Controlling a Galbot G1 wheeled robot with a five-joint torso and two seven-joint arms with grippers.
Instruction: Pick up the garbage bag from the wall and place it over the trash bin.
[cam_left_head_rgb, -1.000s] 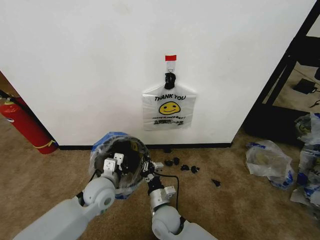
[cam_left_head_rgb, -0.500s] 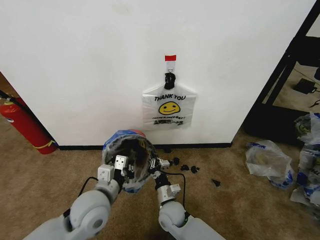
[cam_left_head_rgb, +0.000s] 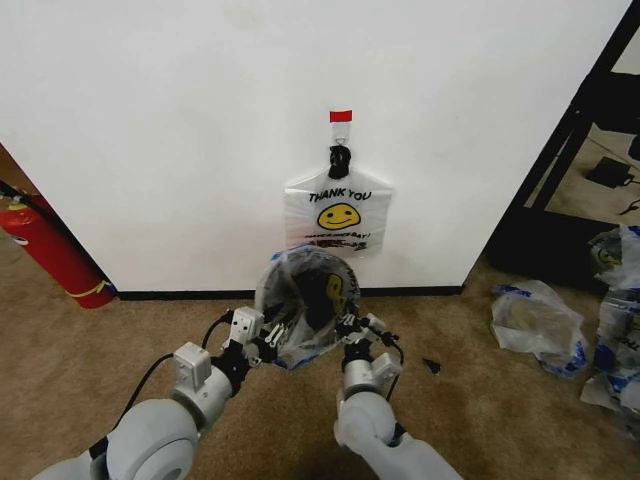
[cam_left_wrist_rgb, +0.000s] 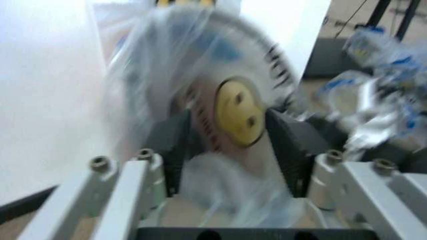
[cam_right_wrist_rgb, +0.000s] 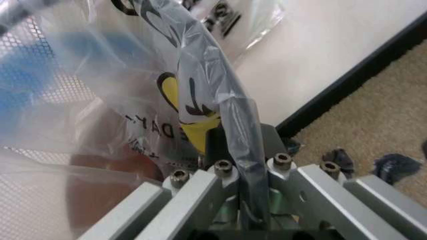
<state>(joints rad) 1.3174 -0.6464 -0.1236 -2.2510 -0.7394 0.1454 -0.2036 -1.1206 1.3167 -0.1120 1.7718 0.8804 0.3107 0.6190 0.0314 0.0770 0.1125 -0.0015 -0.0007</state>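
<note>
Garbage bag (cam_left_head_rgb: 305, 310) drapes over trash bin (cam_left_head_rgb: 300, 290) by wall (cam_left_head_rgb: 150, 120). Left gripper (cam_left_head_rgb: 268, 345) is open & right gripper (cam_left_head_rgb: 350, 328) pinches its film; it should tug evenly, keeping rim covered.

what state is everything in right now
garbage bag: stretched around the bin
trash bin: tipped, mouth towards the robot, by the wall
right claw: shut on the bag-covered rim
left claw: at the bin's other side
THANK YOU bundle: hanging knotted on the wall
fire extinguisher: leaning at the wall
clear bags: crumpled on the carpet
</note>
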